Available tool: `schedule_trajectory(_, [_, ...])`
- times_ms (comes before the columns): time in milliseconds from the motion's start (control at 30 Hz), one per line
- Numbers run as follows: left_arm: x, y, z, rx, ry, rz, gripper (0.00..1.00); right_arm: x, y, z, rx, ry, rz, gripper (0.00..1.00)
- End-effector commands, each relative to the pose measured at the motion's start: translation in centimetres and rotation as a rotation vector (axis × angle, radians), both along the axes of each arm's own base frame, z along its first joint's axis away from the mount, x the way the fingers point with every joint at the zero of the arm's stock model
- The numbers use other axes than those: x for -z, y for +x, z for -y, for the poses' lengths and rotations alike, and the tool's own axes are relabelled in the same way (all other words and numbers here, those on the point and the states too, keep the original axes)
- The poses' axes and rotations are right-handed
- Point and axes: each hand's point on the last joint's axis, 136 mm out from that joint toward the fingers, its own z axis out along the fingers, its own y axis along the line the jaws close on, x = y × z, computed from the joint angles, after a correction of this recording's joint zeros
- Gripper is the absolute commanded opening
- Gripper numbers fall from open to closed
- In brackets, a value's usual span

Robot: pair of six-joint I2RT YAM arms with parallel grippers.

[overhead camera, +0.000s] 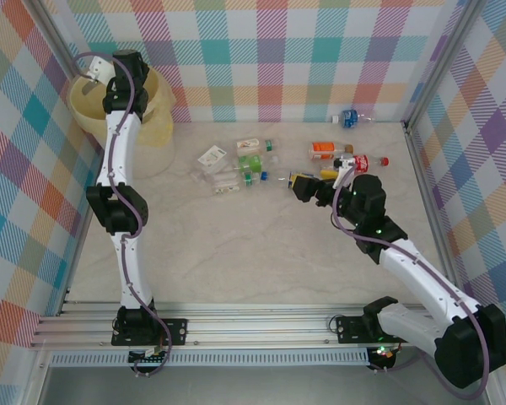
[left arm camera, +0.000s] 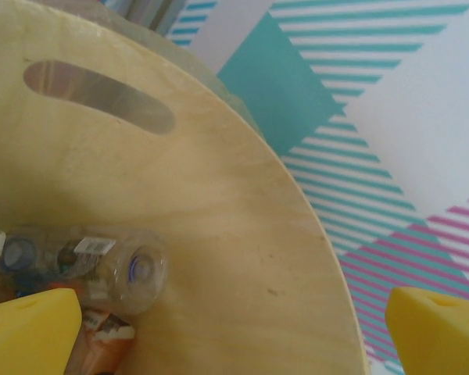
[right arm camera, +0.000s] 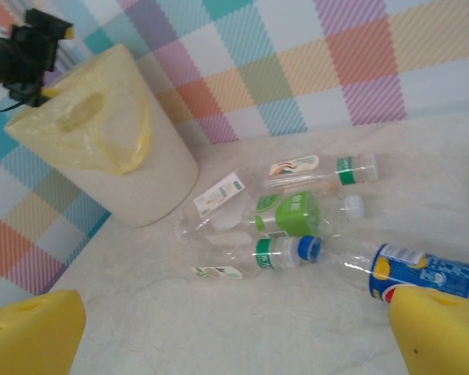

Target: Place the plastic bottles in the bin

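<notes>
**Yellow bin part-filled, most bottles left on the table**

Inside the bin [left arm camera: 219, 234], at lower left of the left wrist view: a clear bottle [left arm camera: 102, 266] on its side against the wall, with an orange-labelled bottle [left arm camera: 102, 348] just below it. At least two in, then; impossible to tell whether more lie underneath.

Left to do, judging by the top view: a cluster of bottles [overhead camera: 236, 164] at the centre of the table [overhead camera: 236, 253], a second group [overhead camera: 337, 156] to its right, and a blue-labelled bottle [overhead camera: 350, 118] alone near the back wall. Probably the larger share of the job.

As for the left gripper [left arm camera: 234, 336]: above the bin at upper left of the top view, yellow fingers spread wide, nothing between them, touching nothing.

As for the right gripper [right arm camera: 238, 336]: high over the table just right of the centre cluster, fingers equally wide apart and empty, with a green-labelled bottle [right arm camera: 289, 212] lying ahead in the middle of its wrist view
</notes>
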Motion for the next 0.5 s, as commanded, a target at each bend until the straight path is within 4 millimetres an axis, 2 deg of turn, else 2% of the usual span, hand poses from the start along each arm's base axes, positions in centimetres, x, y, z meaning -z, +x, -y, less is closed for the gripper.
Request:
schedule_trajectory(0, [-5.2,-2.1,1.7,0.121,0.046,0.044,1.00,1.2,0.9,1.1,0.093,0.010,-0.083,1.00])
schedule_trajectory(100, [-5.8,-2.0,4.2,0.242,0.074,0.076,1.00,2.6,1.5,1.5,0.140,-0.001,-0.156,1.00])
schedule_trajectory(233, [-6.9,-3.0,7.8,0.381,0.069,0.133,1.00,4.0,2.4,2.5,0.219,0.021,-0.230,1.00])
schedule_trajectory(367, [-7.8,-4.3,12.5,0.551,0.043,0.184,1.00,5.7,3.2,3.9,0.325,0.054,-0.311,1.00])
schedule_trajectory(467, [-7.6,-6.3,16.6,0.695,0.021,0.199,1.00,7.2,3.7,4.8,0.389,0.057,-0.406,1.00])
